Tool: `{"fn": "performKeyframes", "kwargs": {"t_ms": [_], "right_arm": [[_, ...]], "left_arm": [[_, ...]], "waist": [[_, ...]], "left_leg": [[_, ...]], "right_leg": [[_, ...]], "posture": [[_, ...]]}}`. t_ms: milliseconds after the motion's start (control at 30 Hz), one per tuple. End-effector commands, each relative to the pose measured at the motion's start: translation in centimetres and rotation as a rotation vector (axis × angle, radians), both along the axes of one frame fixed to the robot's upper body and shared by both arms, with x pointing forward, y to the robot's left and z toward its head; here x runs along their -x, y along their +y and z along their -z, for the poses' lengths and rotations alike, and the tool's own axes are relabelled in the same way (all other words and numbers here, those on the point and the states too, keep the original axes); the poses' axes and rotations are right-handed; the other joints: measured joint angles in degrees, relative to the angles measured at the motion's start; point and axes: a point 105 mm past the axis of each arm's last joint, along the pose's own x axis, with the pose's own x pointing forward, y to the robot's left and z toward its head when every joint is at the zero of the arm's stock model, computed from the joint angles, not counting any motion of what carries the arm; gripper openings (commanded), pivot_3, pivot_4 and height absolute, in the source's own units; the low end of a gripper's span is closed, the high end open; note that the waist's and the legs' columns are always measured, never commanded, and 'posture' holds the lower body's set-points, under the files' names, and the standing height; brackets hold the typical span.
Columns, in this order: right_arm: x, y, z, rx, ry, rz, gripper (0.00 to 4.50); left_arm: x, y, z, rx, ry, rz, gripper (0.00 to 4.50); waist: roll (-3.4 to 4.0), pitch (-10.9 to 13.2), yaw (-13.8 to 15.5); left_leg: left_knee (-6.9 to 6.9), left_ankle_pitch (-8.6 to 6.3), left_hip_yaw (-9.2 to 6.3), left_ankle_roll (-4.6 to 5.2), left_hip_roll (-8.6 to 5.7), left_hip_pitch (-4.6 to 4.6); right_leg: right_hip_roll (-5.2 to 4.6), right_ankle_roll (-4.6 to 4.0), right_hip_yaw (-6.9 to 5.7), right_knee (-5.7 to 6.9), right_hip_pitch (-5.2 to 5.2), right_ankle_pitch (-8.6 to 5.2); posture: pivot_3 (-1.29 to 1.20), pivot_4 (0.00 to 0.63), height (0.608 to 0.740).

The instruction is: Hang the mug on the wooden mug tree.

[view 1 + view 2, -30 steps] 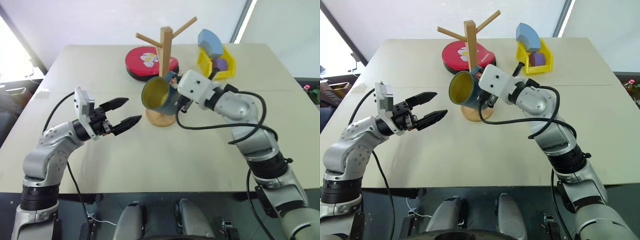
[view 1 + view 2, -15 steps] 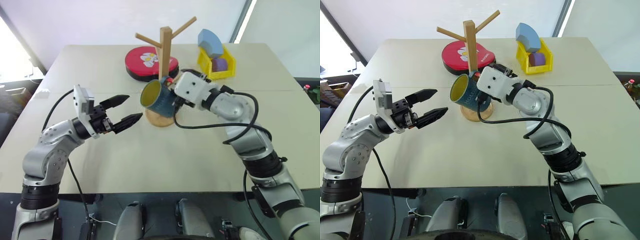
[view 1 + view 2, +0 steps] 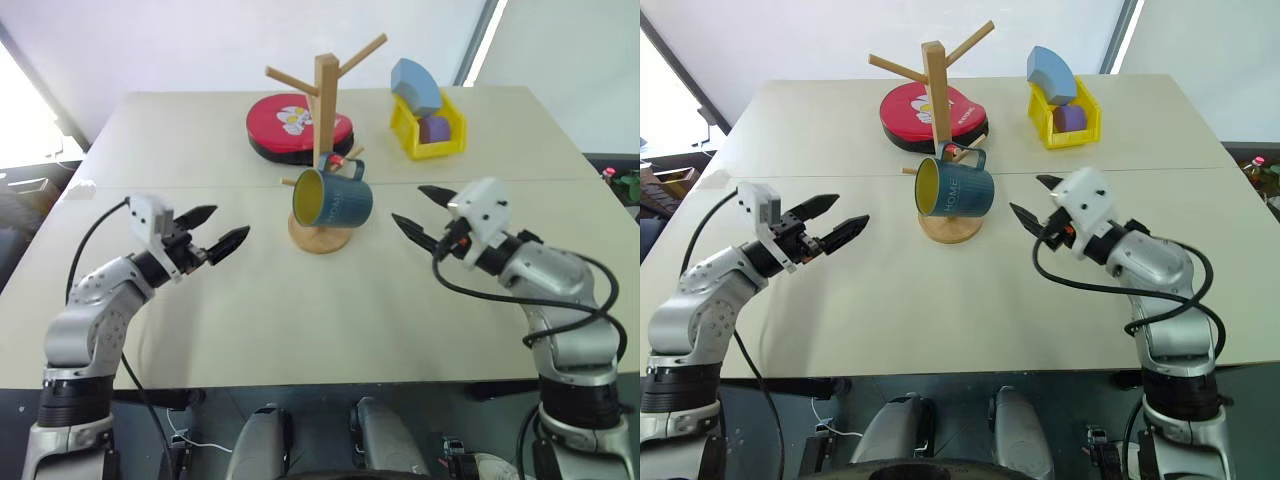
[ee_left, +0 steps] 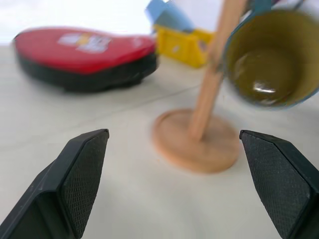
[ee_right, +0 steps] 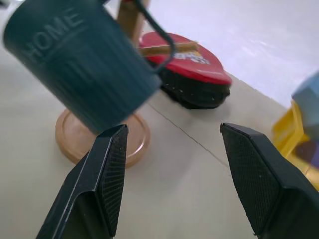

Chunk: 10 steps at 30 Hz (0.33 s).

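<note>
The mug (image 3: 333, 197) hangs by its loop handle from a low peg of the wooden mug tree (image 3: 325, 110), its body clear of the round base and just in front of the post. Judged from this arrangement, the hanging step is done; what is left appears to be only drawing the arms away. The mug's long axis lies near level, tilted slightly: its yellow-olive mouth faces the robot's left and a little toward the camera, its bottom points away to the robot's right, and the handle is uppermost. The right gripper (image 3: 421, 209) stands apart from the mug, to the right of the mug tree, jaws open and empty. The left gripper (image 3: 214, 230) stands to the left of the mug tree, well apart from it, jaws likewise open and holding nothing.
</note>
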Motion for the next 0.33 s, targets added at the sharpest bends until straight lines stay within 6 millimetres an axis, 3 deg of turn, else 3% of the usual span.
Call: {"fn": "performKeyframes", "kwargs": {"t_ms": [33, 167, 333], "right_arm": [[-0.6, -2.8, 1.7, -0.152, 0.000, 0.134, 3.04], [-0.9, -3.8, 4.3, -0.198, 0.026, 0.195, 3.04], [-1.1, -3.4, 5.3, -0.190, 0.036, 0.183, 3.04]], "left_arm": [[-0.3, 3.2, 1.4, -0.010, -0.021, -0.174, 4.50], [0.1, 5.5, 3.7, -0.028, -0.006, -0.310, 4.50], [0.7, 5.4, 4.0, -0.031, -0.013, -0.319, 4.50]], "waist": [[0.00, 0.00, 0.07], [0.01, 0.00, 0.00], [0.01, 0.00, 0.06]], "left_leg": [[0.00, 0.00, 0.01, 0.00, 0.00, 0.01], [0.02, 0.00, 0.06, -0.01, -0.02, -0.03], [0.02, 0.00, 0.08, -0.01, -0.02, -0.06]], "right_leg": [[-0.01, -0.03, 0.01, 0.00, 0.01, -0.02], [-0.08, -0.01, 0.04, -0.02, -0.03, 0.00], [-0.14, 0.01, 0.04, -0.02, -0.06, 0.01]], "posture": [[0.00, 0.150, 0.735], [0.00, 0.150, 0.735], [0.00, 0.150, 0.735]]}}
